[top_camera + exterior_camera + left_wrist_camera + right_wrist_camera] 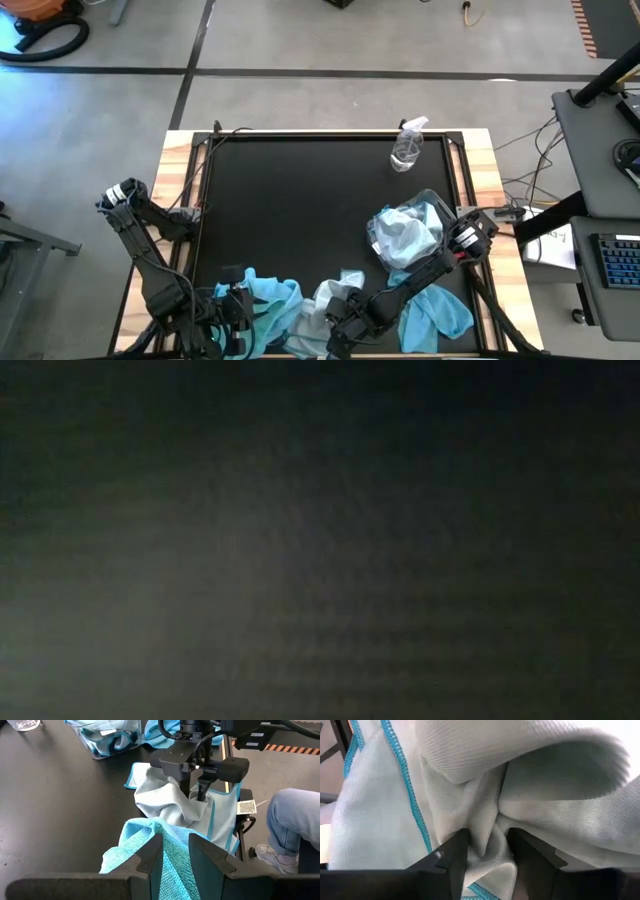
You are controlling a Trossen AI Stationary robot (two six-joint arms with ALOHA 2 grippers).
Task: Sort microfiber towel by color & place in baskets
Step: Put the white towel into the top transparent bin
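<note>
pale towel (pixel 172 802): whitish cloth with teal edging, bunched up at the bottom centre of the high view, on the near edge of the black mat (pixel 300 200)
right gripper (pixel 487 847): down on the pale towel, a fold of cloth between its two fingers; jaws still apart around that fold
teal towel (pixel 165 855): bright blue-green terry cloth, bottom left-centre in the high view, touching the pale towel
left gripper (pixel 175 857): fingers closed on a ridge of the teal towel, cloth bulging up between them
basket (pixel 425 200): clear bin, right of centre in the high view, stuffed with pale and light-blue cloths, some spilling over the rim
loose blue towel (pixel 435 312): lies flat at lower right in the high view, just below the basket, under the right arm
second basket: can't pick one out in any view
spray bottle (pixel 408 145): clear, upper right of the mat, well apart from the towels
person: jeans leg and shoe (pixel 295 827) at the right edge of the left wrist view, beyond the table edge
low view: dark, nothing readable
</note>
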